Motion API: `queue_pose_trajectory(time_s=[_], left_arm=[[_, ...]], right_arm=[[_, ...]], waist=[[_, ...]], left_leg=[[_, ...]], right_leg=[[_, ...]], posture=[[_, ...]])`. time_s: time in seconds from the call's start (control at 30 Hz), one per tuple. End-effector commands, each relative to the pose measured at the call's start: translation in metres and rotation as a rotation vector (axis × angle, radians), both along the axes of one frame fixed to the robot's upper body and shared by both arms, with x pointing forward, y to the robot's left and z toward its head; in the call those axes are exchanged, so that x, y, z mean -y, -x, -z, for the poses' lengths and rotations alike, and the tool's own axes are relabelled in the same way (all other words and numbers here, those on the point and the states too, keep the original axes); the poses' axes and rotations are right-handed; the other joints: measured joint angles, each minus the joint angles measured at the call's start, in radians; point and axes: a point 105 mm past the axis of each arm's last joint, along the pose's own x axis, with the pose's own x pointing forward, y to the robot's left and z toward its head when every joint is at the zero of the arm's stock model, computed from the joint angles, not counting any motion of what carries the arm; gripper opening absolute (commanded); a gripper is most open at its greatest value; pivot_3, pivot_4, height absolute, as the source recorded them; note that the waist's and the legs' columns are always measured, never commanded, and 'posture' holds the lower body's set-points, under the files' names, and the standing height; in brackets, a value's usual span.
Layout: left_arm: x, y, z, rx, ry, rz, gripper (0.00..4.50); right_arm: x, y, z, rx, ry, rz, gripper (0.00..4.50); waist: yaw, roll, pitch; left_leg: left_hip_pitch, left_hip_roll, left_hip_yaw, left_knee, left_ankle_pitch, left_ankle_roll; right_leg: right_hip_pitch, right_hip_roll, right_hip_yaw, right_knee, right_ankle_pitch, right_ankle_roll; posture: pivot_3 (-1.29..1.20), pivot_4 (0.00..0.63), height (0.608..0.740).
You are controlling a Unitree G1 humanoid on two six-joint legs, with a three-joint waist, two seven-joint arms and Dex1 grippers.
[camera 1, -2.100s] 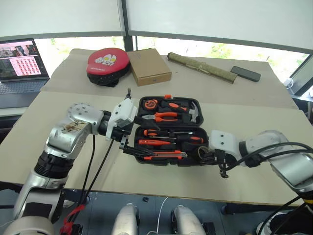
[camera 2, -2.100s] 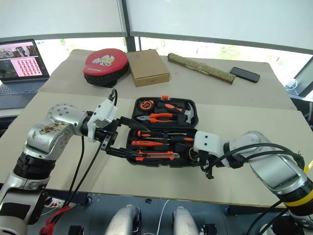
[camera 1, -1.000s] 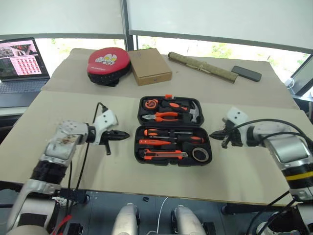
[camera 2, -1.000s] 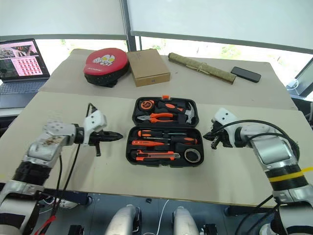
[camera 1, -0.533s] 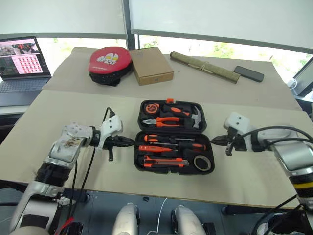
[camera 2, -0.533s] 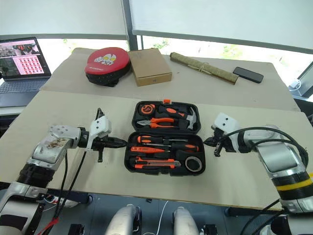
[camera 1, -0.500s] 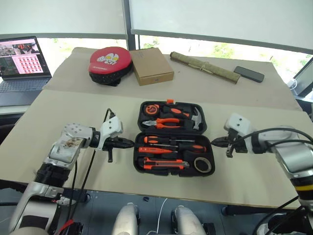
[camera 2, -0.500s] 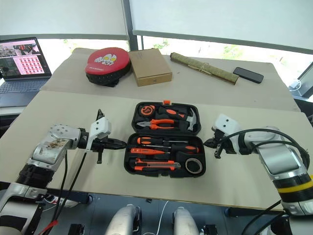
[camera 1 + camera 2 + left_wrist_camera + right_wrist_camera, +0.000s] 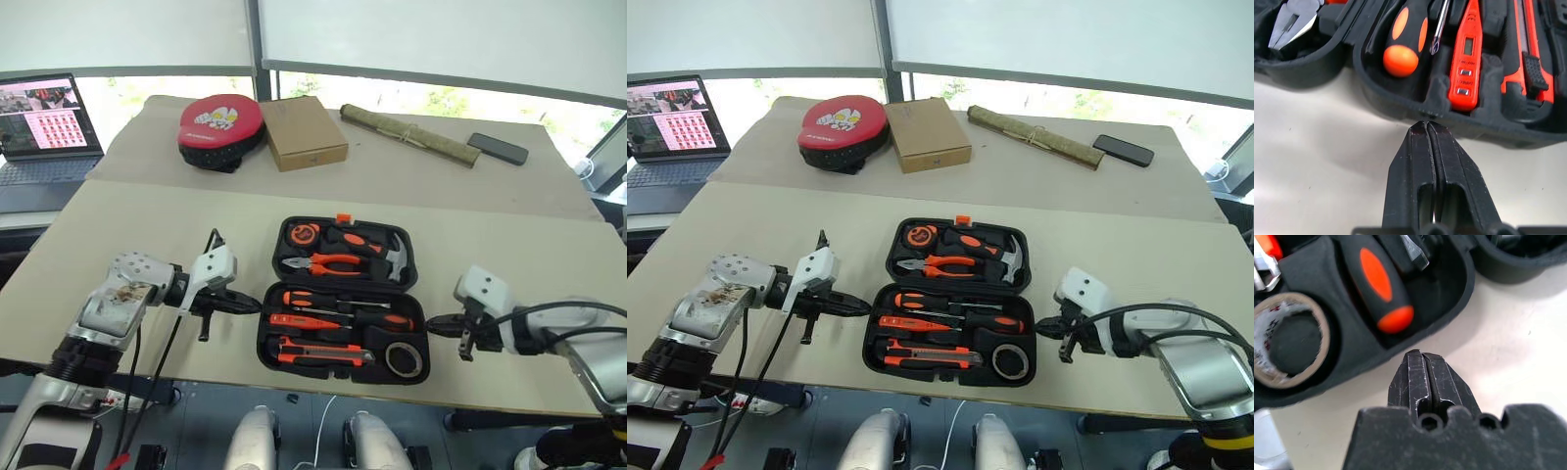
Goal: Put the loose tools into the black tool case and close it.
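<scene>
Between the two pincers, near the front edge of the pale beige worktop [image 9: 127, 211], the black hinged plastic tool case [image 9: 342, 300] is seen lying open, its two halves spread flat with the hinge line running from side to side. The far half carries the orange latch; the near half is flanked by the pincers. The slim orange-and-black-handled screwdrivers [image 9: 343, 309] and the flat orange utility knife [image 9: 318, 353] are laid in the near half's moulded slots, their long axes running from side to side, parallel to the hinge. No such tool is seen loose on the worktop, so only the closing is judged to be left.

The left pincer [image 9: 249, 305] is held shut and empty, its tip pointing at the left wall of the near half, just beside it but apart; in the left wrist view the closed tip [image 9: 1426, 128] is shown just short of the case rim. The right pincer [image 9: 438, 324] is likewise shut and empty, just beside the right wall, close to a roll of pale tape [image 9: 399, 360]. Neither arm is clearly the nearer. One half is judged to need swinging over the hinge onto the other.

Behind the case, well apart, a red-and-black round pad [image 9: 219, 128], a brown cardboard box [image 9: 304, 130], a rolled olive bundle [image 9: 409, 134] and a dark phone [image 9: 497, 148] are laid out. An open laptop [image 9: 41, 122] stands at the far left, below bright windows with drawn blinds.
</scene>
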Motion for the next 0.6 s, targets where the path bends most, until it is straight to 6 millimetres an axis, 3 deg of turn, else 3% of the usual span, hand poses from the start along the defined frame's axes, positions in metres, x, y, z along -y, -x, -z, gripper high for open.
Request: queue_pose_trajectory(time_s=[0.03,0.13,0.3,0.4,0.6], left_arm=[[-0.024,-0.03,-0.024,-0.014,0.085,-0.243,0.57],[-0.025,-0.057,-0.044,-0.15,0.29,-0.455,1.55],[-0.005,-0.081,-0.049,-0.273,0.388,-0.588,3.31],[0.012,-0.086,-0.055,-0.357,0.425,-0.593,3.31],[0.028,-0.085,-0.037,-0.386,0.311,-0.576,3.31]], right_arm=[[0.029,-0.013,-0.03,0.084,-0.041,0.162,0.84],[0.036,-0.024,-0.04,0.062,-0.173,0.271,1.87],[0.017,-0.054,-0.044,0.001,-0.347,0.357,3.58],[0.007,-0.072,-0.041,-0.061,-0.409,0.404,3.58],[-0.007,-0.098,-0.032,-0.105,-0.402,0.452,3.58]], waist=[[0.0,0.0,0.0],[0.001,-0.002,0.001],[-0.004,-0.003,0.0],[-0.015,-0.003,0.001],[-0.024,-0.003,0.0]], left_leg=[[0.0,0.0,0.0,0.0,0.0,0.0],[0.0,0.0,-0.001,0.001,0.001,0.0],[0.001,-0.001,-0.003,0.001,0.001,0.0],[-0.001,-0.001,-0.003,0.001,0.001,0.0],[-0.002,-0.002,-0.004,-0.001,0.001,0.0]], right_leg=[[0.0,0.0,0.0,0.0,0.0,0.0],[0.001,0.0,-0.001,0.0,0.0,0.0],[0.002,0.0,-0.001,0.0,0.001,0.001],[0.0,0.001,-0.001,0.001,0.001,0.0],[-0.001,0.0,-0.001,0.001,0.001,0.0]], posture=[[0.0,0.15,0.74],[0.0,0.15,0.74],[0.0,0.15,0.74],[0.0,0.15,0.74],[0.0,0.15,0.74]])
